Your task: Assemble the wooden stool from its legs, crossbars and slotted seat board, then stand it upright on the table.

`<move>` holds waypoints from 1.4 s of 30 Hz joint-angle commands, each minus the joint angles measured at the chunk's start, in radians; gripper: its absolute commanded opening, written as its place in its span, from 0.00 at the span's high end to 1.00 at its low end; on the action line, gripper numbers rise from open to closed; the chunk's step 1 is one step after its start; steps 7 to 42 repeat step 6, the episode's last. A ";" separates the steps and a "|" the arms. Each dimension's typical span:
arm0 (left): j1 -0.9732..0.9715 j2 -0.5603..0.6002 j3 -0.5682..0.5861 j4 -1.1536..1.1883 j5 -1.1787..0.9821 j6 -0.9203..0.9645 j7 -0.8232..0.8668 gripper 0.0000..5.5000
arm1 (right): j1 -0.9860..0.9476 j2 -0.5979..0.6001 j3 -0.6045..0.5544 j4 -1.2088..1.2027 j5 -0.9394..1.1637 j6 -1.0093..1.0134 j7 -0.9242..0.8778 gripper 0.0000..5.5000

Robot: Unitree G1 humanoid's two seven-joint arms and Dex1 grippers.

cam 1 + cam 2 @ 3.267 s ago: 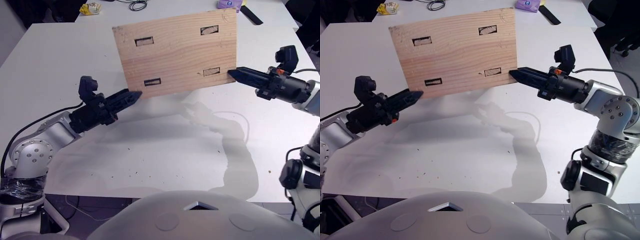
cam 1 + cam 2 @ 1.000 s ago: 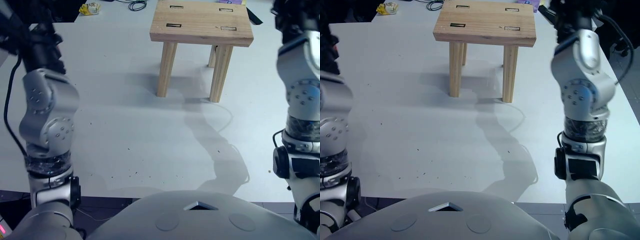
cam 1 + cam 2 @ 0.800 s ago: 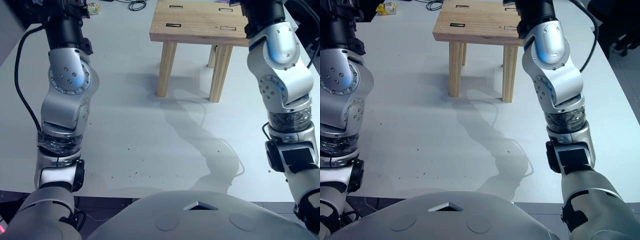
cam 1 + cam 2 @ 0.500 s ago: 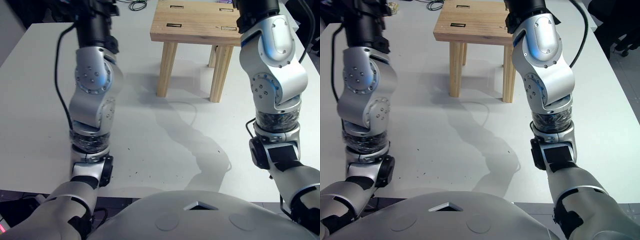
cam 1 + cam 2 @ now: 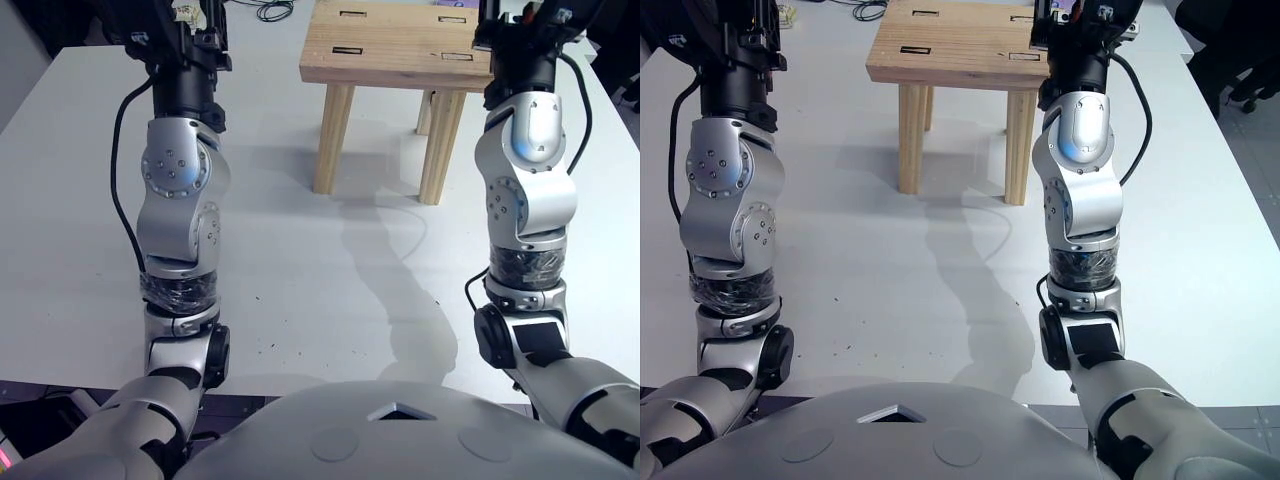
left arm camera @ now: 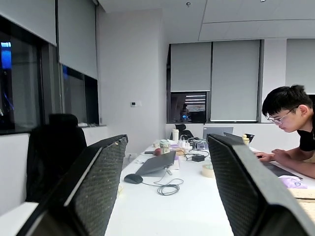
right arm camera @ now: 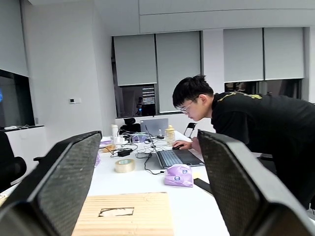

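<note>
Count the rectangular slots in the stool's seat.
4, all in the light wooden stool's rectangular seat board: far-left slot, far-right slot, near-left slot, near-right slot. None appears hidden.

Left tool (image 6: 167, 140) parted, right tool (image 7: 150, 135) parted, both upraised

Stool (image 5: 400, 45): far edge of seat board (image 5: 400, 62) clipped by top edge of the head views; rear legs (image 5: 425, 112) largely behind front pair; underside and joints concealed.
Left arm (image 5: 178, 170), right arm (image 5: 525, 160): upper ends cut by top edge.
Yellow item (image 5: 186, 13): partly behind left arm, too small to name.
Left gripper (image 6: 167, 138), right gripper (image 7: 150, 133): finger bases cut by lower edge.
Seat board, right wrist view: one slotted corner, remainder behind fingers (image 7: 59, 187).
</note>
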 commanded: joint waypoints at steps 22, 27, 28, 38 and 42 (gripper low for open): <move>0.002 -0.033 0.014 -0.010 0.017 0.033 -0.066 0.37 | 0.004 0.037 -0.032 -0.047 -0.049 0.017 0.012 0.34; 0.002 -0.033 0.014 -0.010 0.017 0.033 -0.066 0.37 | 0.004 0.037 -0.032 -0.047 -0.049 0.017 0.012 0.34; 0.002 -0.033 0.014 -0.010 0.017 0.033 -0.066 0.37 | 0.004 0.037 -0.032 -0.047 -0.049 0.017 0.012 0.34; 0.002 -0.033 0.014 -0.010 0.017 0.033 -0.066 0.37 | 0.004 0.037 -0.032 -0.047 -0.049 0.017 0.012 0.34; 0.002 -0.033 0.014 -0.010 0.017 0.033 -0.066 0.37 | 0.004 0.037 -0.032 -0.047 -0.049 0.017 0.012 0.34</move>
